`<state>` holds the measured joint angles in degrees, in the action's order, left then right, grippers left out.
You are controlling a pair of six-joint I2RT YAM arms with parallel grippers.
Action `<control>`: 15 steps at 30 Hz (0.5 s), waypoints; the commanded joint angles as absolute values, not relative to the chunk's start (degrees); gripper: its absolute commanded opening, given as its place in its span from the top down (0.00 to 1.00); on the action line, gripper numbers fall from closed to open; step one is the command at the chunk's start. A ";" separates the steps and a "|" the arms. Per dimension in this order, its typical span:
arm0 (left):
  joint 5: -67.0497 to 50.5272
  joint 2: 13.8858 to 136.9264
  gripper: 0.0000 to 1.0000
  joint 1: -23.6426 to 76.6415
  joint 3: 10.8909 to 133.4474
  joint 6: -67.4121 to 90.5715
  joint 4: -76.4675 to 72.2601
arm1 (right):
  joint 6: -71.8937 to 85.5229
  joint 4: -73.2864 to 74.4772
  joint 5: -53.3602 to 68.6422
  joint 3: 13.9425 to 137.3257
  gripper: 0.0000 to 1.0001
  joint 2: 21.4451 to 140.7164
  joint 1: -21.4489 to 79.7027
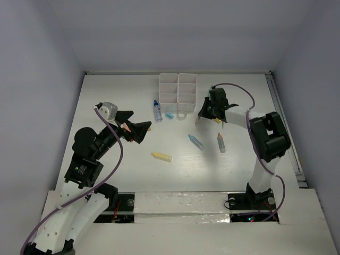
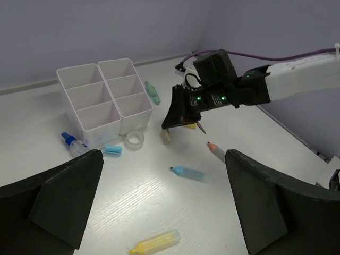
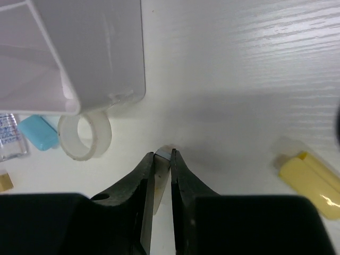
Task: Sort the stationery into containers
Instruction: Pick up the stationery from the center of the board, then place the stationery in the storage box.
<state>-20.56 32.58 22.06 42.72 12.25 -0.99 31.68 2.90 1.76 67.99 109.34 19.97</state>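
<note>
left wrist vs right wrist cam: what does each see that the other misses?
Left wrist only: the orange-tipped marker, blue marker, yellow marker, green marker behind the organizer, and the right arm. Right wrist only: a clear look at the pale yellow piece, mostly hidden in the other view. Both: the organizer, tape ring, blue eraser, and the right end effector shut on a small pale stick.
</note>
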 commanded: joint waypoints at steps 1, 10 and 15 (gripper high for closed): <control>-21.09 32.87 0.01 22.24 42.98 11.86 -3.60 | 30.15 -1.84 0.70 66.54 1.00 102.67 20.39; -20.13 33.75 0.01 22.24 42.98 12.13 -3.43 | 28.04 -3.77 0.97 70.38 1.00 93.78 20.39; -19.08 34.89 0.01 22.24 42.98 12.22 -3.43 | 26.55 -9.74 0.62 77.77 1.00 97.73 20.39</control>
<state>-20.03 34.30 22.06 42.72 12.29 -1.02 28.67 -1.85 1.65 72.34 95.77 19.97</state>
